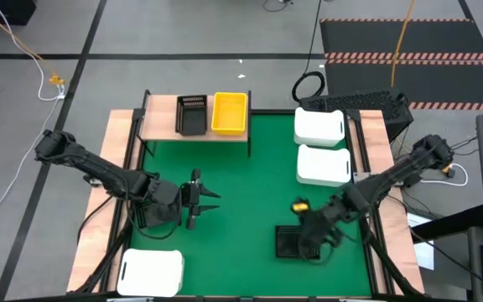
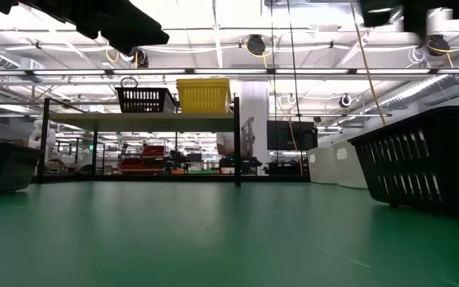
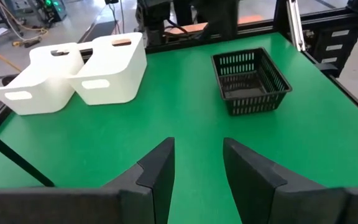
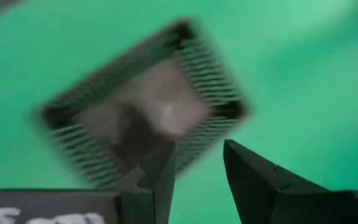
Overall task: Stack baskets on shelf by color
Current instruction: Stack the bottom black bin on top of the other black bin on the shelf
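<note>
Open green mat (image 1: 241, 184) mid-table, white baskets (image 1: 321, 147) lining right edge, shelf (image 1: 162, 126) apparently one-third free

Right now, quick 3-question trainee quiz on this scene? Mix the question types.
1. True or false: the shelf holds one black basket and one yellow basket, side by side.
2. Count the white baskets in the high view.
3. Multiple choice: the right pincer is A) gripping a white basket, B) open above the black basket on the mat, C) resting on the shelf.

Key
1. True.
2. Three: two along the mat's right edge, one at the near left corner.
3. B. The left pincer is also open, over bare mat.
</note>
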Available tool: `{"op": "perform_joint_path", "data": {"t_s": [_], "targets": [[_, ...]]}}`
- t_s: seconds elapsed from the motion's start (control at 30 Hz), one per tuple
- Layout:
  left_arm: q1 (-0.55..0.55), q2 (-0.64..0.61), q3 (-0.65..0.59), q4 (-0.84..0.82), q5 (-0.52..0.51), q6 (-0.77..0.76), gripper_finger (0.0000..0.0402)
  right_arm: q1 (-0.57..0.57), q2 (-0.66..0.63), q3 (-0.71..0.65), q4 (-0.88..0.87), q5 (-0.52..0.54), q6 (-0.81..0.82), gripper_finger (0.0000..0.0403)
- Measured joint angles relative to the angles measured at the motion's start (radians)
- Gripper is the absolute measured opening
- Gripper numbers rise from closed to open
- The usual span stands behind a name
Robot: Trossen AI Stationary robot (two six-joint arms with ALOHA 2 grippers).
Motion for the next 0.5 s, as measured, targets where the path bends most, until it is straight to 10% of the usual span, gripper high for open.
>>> {"op": "perform_joint_path", "data": {"t_s": [0.5], "targets": [[0.0,0.0,0.0,-0.001,-0.038,-0.021,0.0138,0.2,0.227,-0.002,-0.158,0.015,0.109,0.013]]}}
